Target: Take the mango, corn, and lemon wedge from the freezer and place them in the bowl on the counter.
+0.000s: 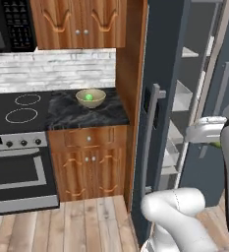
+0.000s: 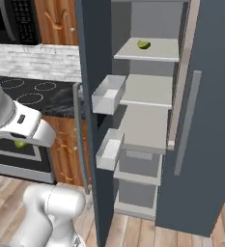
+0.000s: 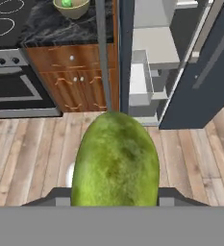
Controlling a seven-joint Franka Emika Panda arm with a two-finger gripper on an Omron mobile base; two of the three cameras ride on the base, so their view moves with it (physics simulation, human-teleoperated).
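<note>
base views flank the freezer [image 1: 157, 74]; hand view perhaps faces floorward.

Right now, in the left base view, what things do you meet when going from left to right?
Stove top → counter with the bowl on it → grey handle of the freezer → freezer shelves → robot arm.

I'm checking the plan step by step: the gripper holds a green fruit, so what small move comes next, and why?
Probably swing the mango left toward the bowl on the counter. The gripper is shut on it, out over the floor beside the open freezer, away from the bowl.
</note>
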